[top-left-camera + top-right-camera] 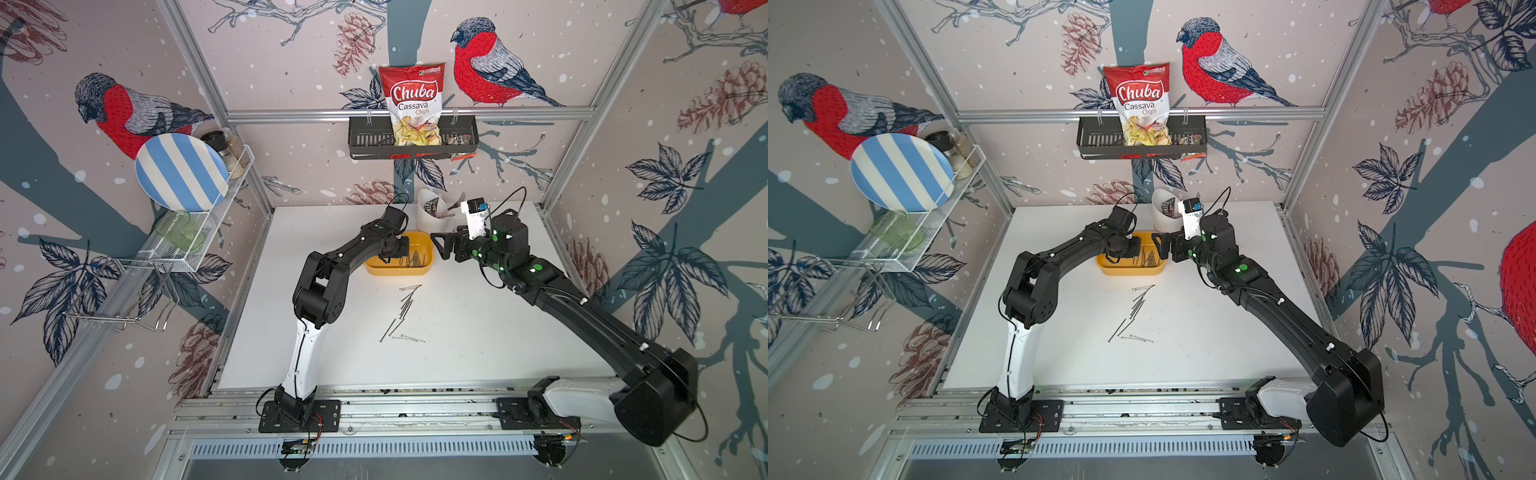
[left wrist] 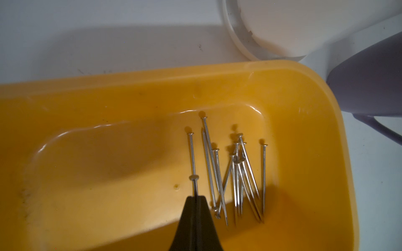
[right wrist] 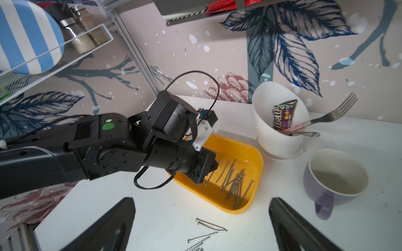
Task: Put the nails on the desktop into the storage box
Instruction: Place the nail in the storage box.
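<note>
The yellow storage box [image 1: 399, 270] [image 1: 1129, 271] stands on the white desktop [image 1: 478, 332] toward the back. Several nails [image 2: 237, 173] [image 3: 235, 184] lie inside it at one end. My left gripper [image 2: 195, 196] [image 1: 388, 258] hangs over the box, shut on a single nail [image 2: 194, 184] that sticks out past its tips, head outward. More nails [image 1: 405, 309] [image 1: 1136, 309] [image 3: 208, 226] lie scattered on the desktop in front of the box. My right gripper [image 3: 202, 219] [image 1: 442, 245] hovers just right of the box, wide open and holding nothing.
A white cutlery holder [image 3: 280, 134] with a fork [image 3: 335, 113] and a candy packet stands behind the box. A purple mug [image 3: 337, 173] sits beside it. A black basket [image 1: 365, 141] with a chips bag hangs on the back wall. A wire rack [image 1: 199, 245] holds a striped plate at left.
</note>
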